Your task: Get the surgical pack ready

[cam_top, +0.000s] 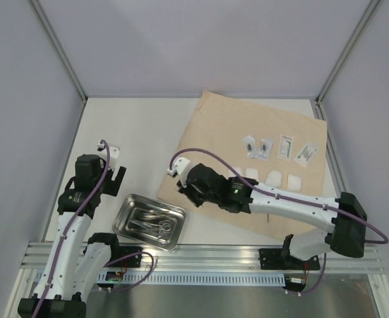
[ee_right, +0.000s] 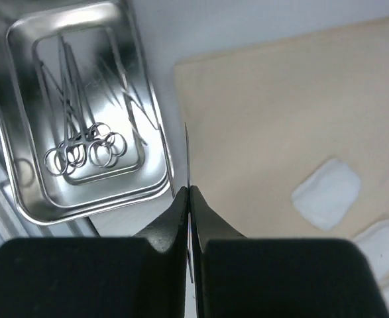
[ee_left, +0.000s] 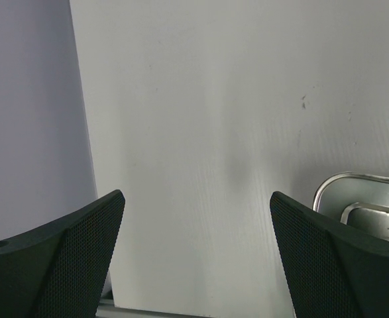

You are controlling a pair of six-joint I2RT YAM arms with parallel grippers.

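right end effector (ee_right: 189,196) closed | between tray (ee_right: 148,99), wrap (ee_right: 267,112) | gauze pads (ee_right: 327,193) near

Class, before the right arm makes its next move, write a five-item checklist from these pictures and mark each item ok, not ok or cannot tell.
1. Right pincer shut: ok.
2. Thin dark sliver clamped in it, identified: cannot tell.
3. Left pincer open, holding nothing: ok.
4. Ring-handled steel clamps lying inside the shiny rectangular steel tray: ok.
5. Tan crepe wrap sheet spread flat, white square gauze pads on it: ok.
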